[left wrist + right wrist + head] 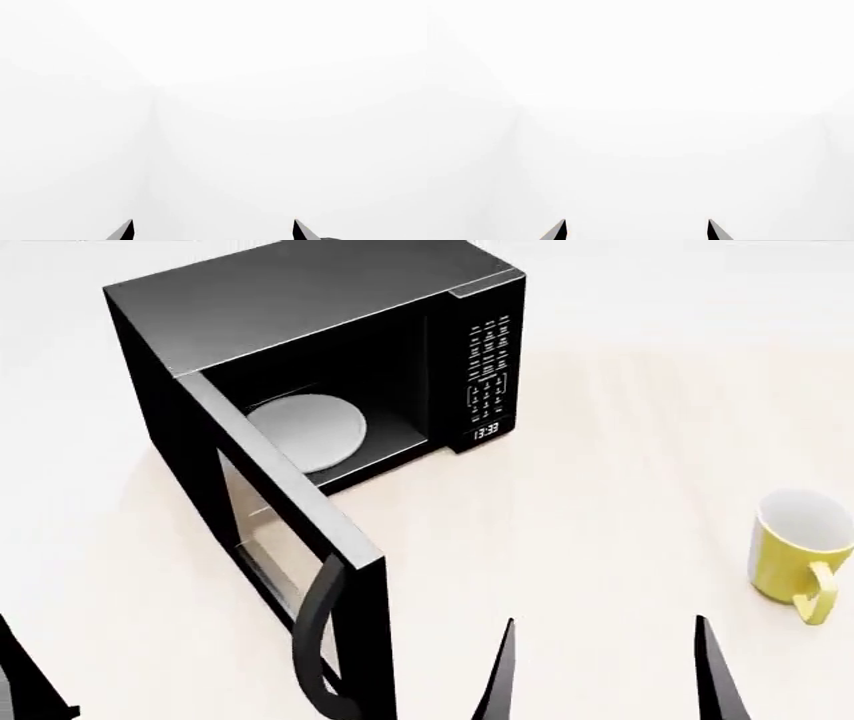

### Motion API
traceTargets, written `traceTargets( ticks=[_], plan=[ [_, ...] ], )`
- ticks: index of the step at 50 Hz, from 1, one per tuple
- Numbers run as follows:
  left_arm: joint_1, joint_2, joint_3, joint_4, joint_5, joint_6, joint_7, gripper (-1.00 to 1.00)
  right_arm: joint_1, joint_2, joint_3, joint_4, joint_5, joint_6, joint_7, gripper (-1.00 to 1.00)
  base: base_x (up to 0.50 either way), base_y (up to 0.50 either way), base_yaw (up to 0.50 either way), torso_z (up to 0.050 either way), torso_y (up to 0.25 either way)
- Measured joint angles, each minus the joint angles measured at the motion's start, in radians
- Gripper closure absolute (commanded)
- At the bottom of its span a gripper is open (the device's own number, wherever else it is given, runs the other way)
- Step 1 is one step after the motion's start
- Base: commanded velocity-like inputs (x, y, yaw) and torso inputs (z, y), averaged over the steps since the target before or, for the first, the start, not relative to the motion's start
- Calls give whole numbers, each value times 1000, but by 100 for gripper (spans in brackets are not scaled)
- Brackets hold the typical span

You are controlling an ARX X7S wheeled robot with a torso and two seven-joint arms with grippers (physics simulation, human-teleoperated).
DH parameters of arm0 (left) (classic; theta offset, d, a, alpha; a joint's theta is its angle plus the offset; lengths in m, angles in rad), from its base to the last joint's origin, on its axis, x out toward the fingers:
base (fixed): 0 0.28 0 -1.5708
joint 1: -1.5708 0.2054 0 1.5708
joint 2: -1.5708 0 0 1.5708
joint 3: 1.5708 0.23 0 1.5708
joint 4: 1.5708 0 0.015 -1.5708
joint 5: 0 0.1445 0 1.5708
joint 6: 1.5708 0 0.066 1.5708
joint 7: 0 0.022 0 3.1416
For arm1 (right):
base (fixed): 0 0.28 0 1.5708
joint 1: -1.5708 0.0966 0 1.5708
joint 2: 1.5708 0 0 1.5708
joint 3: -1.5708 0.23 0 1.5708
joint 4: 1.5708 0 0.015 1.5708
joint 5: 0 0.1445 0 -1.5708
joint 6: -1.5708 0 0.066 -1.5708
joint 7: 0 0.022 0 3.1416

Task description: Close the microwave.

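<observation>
Microwave sits on the pale table, door swung wide open (turntable plate visible). Right gripper and left gripper: fingers spread apart, holding nothing. Yellow mug at right.

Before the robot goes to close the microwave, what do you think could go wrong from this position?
The microwave door swings wide toward the robot, so a push off-centre might shove the whole unit across the table. The open right gripper sits near the door's edge and could snag the handle. A wide arm sweep might knock the yellow mug.
</observation>
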Motion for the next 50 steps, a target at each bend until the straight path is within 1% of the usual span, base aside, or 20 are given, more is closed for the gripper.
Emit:
traceTargets(
  ticks=[22,30,38,44,50],
  plan=[
    [1,-13,18,-6,-2,0,-14,-100,7,22,-19,-1,74,24,5,-100,499,-30,0,0,1],
    [0,-18,18,-5,-9,-4,-19,-100,7,24,-20,0,71,24,15,-100,0,0,0,0,0],
    [-9,-32,3,10,-50,-38,-17,-100,7,26,-21,-2,67,27,23,-100,0,0,0,0,0],
    [-29,-82,-27,45,-132,-107,19,-100,8,29,-23,-1,66,28,28,-100,0,0,0,0,0],
    [-43,-177,-53,65,-255,-159,117,-100,8,31,-27,2,66,27,32,-100,0,0,0,0,0]
  ],
)
